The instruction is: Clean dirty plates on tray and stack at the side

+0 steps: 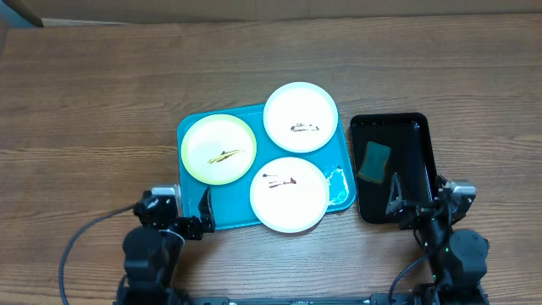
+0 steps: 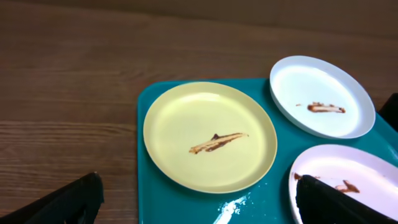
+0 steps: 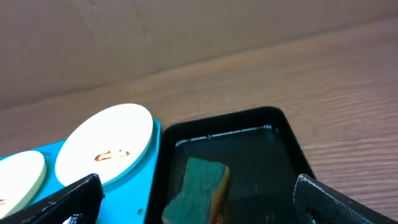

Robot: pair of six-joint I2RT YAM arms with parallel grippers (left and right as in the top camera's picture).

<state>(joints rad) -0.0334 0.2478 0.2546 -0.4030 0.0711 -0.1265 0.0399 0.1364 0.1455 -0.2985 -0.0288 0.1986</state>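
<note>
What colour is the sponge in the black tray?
The sponge is dark green on top and yellowish underneath; the right wrist view shows it best.

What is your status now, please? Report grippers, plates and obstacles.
Left gripper and right gripper: jaws open, empty. Three plates smeared, on tray, none stacked. Sponge in black tray; nothing covers plates.
</note>
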